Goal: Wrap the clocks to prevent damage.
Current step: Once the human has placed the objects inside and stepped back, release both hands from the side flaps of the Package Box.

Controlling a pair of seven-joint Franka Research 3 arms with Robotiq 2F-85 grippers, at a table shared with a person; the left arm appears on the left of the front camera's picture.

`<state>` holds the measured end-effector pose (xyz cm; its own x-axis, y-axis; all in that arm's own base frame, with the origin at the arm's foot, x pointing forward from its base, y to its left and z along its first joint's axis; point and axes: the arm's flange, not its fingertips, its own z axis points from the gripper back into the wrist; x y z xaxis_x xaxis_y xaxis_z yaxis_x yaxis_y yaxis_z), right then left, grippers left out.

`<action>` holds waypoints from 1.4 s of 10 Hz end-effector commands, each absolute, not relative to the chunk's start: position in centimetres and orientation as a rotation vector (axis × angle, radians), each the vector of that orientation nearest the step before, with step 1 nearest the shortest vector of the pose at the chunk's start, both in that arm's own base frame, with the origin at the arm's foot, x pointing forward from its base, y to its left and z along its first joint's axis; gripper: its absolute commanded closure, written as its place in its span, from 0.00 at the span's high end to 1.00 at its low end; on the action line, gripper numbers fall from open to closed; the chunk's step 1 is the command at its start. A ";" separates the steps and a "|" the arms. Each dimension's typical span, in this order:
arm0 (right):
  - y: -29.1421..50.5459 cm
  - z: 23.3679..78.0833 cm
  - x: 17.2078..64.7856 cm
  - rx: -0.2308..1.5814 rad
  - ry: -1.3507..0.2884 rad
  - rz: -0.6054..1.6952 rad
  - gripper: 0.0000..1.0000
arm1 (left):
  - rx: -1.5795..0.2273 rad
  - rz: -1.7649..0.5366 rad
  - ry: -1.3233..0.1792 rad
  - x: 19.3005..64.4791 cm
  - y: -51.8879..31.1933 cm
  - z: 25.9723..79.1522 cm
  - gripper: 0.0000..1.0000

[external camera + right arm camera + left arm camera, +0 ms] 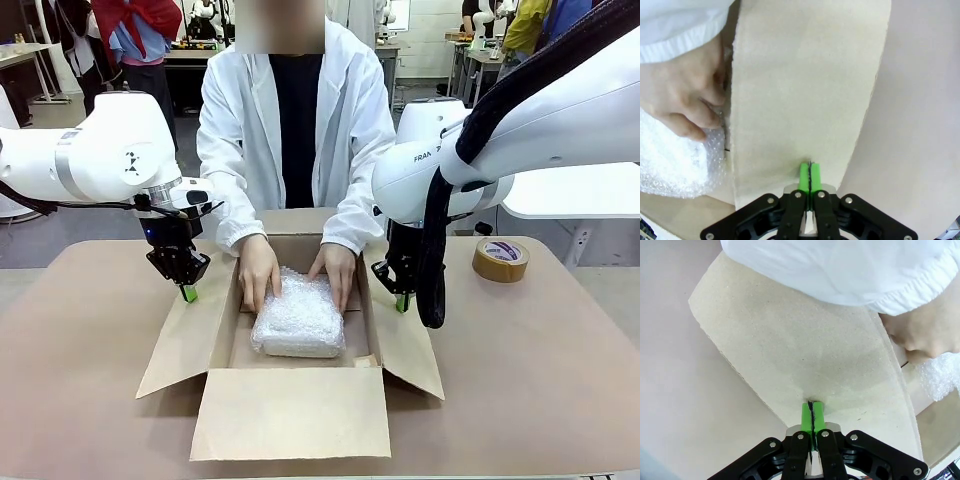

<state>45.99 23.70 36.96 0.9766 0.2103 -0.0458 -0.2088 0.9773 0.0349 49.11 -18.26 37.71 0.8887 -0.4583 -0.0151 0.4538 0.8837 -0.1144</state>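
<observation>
Item: clocks [297,318], 1 bubble-wrapped bundle in box [290,420]; likely soft-skinned, fragile, slippery; take by opposite edges. Left gripper [188,292], right gripper [402,300]: both pressed together, empty.

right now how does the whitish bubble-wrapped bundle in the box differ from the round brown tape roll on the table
The whitish bubble-wrapped bundle is squarish and pillow-like; the round brown tape roll is a flat ring. The bundle lies inside the open brown cardboard box with the person's hands at its far edge; the roll sits outside it on the table, untouched. Both lie flat.
</observation>
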 end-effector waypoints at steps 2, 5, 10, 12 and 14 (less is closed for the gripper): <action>23.8 36.7 45.9 0.029 0.054 0.203 0.01 | -0.110 -0.473 0.044 49.1 -18.2 37.6 0.00; 23.8 36.7 45.9 0.029 0.054 0.203 0.01 | -0.110 -0.473 0.044 49.1 -18.2 37.6 0.00; 22.9 38.1 45.4 -0.071 0.030 0.261 0.01 | -0.125 -0.565 0.043 48.9 -17.5 39.1 0.00; 21.0 42.8 42.9 -0.126 0.006 0.431 0.01 | -0.205 -0.718 -0.005 48.2 -14.2 43.6 0.00; 19.0 47.9 40.2 -0.161 0.044 0.620 0.01 | -0.229 -0.927 -0.009 46.8 -11.0 48.2 0.00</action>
